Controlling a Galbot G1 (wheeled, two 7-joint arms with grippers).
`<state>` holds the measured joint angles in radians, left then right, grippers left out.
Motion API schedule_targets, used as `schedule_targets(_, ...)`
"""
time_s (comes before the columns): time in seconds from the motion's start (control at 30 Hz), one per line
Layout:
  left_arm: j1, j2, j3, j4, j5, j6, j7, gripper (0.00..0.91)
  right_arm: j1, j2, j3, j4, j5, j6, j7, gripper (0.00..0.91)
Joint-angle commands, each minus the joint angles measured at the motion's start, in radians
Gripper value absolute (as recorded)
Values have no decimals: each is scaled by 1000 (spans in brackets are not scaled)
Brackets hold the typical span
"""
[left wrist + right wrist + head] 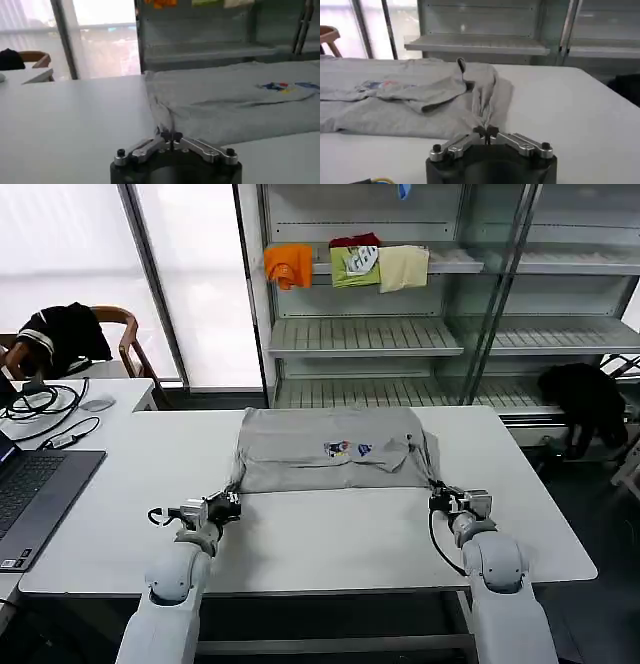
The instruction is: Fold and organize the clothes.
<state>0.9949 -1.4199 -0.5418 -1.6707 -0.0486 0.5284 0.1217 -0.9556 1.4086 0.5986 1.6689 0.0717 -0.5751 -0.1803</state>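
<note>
On the white table [330,539], spread flat toward the far edge: a light grey shirt [335,449] with a small multicoloured chest print [347,448], already doubled over into a wide band. Pinched at both near corners, evidently to keep the fabric taut and the edge straight for the next fold. Left gripper [236,501] at the shirt's near left corner, fingers closed on a bunched tuck of cloth [162,117]. Right gripper [437,500] at the near right corner, likewise clamped on a gathered ridge of fabric [482,107]. Symmetrical hold, so probably meant for lifting or dragging both corners together.

Left of the shirt, well apart: a grey laptop [35,489], cables [45,409] and a computer mouse [97,404] on an adjoining desk. Behind the shirt: a metal shelving unit [400,334] with orange [288,264], green [355,264] and cream [403,267] garments draped over one shelf. Farther left, a wooden chair [125,334] under a black garment [62,332], beside bright windows. Right of the shirt, another black garment [590,399] by the shelves.
</note>
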Motion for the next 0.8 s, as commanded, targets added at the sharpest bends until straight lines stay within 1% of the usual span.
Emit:
schedule_targets(0.03,20,21,-10,-24,7,-7,2,0,-62,-5,2,74,46,-3,4,0)
schedule_targets(0.17,65,38,-29,-79,-17,5,13,0,-107,-14,2,125,70,-4,13,0)
schedule_targets(0.27,120,64,-53,-138,-78,20,30,0,-162,-17,0,177,83,-4,17,0)
schedule_targets(0.37,173,89,-78,-190,-118,25,48,0,-199,-18,-4,222,85,-4,16,0)
schedule_targets(0.47,222,108,-99,-234,-153,25,53,0,-211,-16,-8,234,83,-4,17,0)
schedule_targets(0.5,233,112,-103,-242,-154,18,57,30,-209,-15,-10,231,80,-4,17,0)
schedule_targets(0.53,239,115,-104,-245,-155,6,65,907,-206,-15,-11,227,78,-4,18,0)
schedule_targets(0.8,102,68,-52,-124,-147,-57,24,907,-194,-3,-16,214,58,-4,17,0)
